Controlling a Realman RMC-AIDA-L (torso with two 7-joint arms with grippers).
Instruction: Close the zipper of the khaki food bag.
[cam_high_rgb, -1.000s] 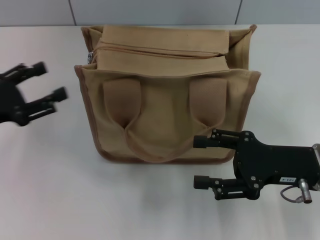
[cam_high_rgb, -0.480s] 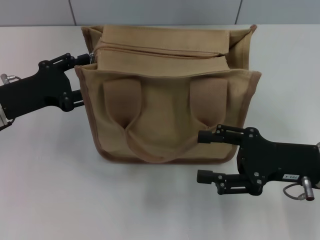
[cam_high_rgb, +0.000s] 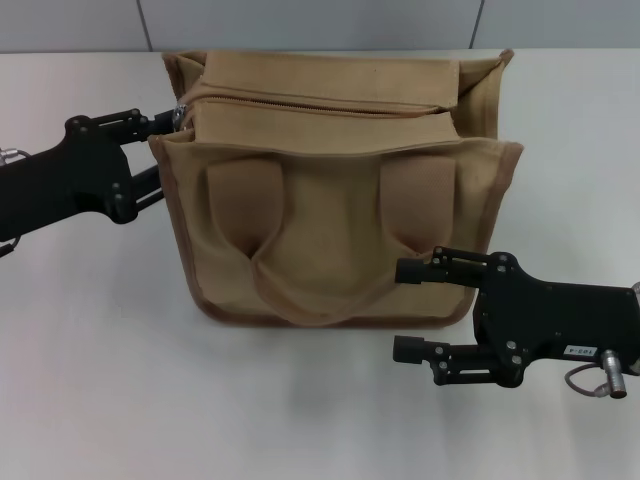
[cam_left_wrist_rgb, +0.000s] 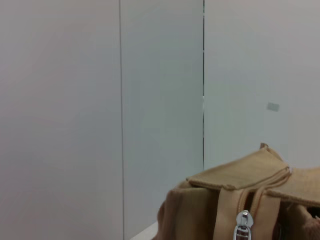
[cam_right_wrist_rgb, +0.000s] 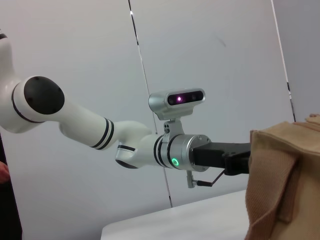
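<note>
The khaki food bag (cam_high_rgb: 330, 215) stands upright mid-table, its handle straps hanging down the front. The zipper (cam_high_rgb: 320, 102) runs along its top, with the silver pull (cam_high_rgb: 181, 112) at the bag's left end. My left gripper (cam_high_rgb: 160, 152) is open at that left end, its upper finger (cam_high_rgb: 150, 121) close beside the pull. The pull also shows in the left wrist view (cam_left_wrist_rgb: 243, 225), hanging down the bag's end (cam_left_wrist_rgb: 215, 200). My right gripper (cam_high_rgb: 402, 310) is open and empty at the bag's front lower right corner.
The white table (cam_high_rgb: 100, 350) runs to a grey panelled wall (cam_high_rgb: 320, 20) right behind the bag. The right wrist view shows my left arm (cam_right_wrist_rgb: 130, 145) reaching in behind the bag's edge (cam_right_wrist_rgb: 280, 175).
My left gripper has swung in from the far left to the bag's left end beside the zipper pull. My right gripper has barely moved.
</note>
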